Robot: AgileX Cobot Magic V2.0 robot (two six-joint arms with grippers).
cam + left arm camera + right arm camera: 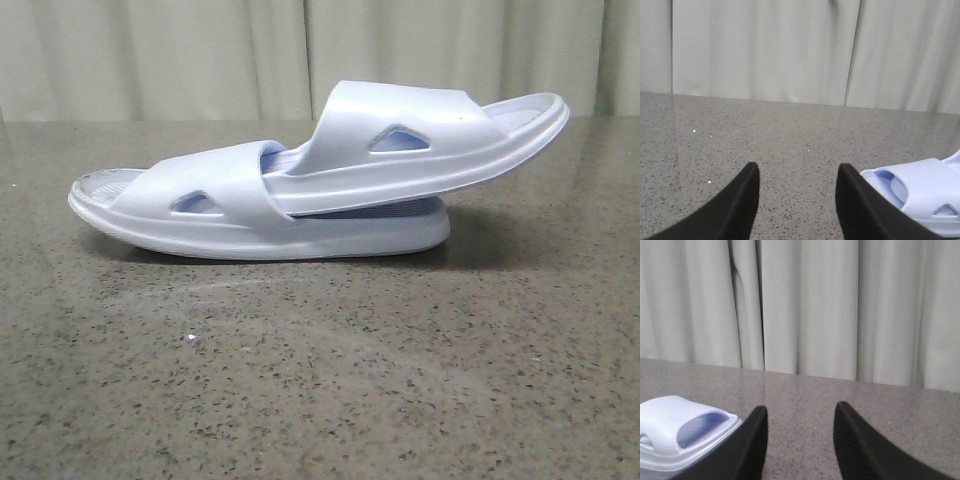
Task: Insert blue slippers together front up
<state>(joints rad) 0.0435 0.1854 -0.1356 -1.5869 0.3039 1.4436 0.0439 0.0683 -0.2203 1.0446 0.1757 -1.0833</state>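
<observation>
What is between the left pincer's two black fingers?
Nothing: in the left wrist view only bare speckled table shows between the left pincer fingers; the slippers lie beside.

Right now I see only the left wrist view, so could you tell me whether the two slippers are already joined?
Observer: Yes, one end of the upper slipper is tucked under the strap of the lower slipper.
Operator: Does the upper one lie flat?
Observer: No, it tilts, and its free end rises toward the right.
Operator: And the right tool?
Observer: The right tool is open and holds nothing.
</observation>
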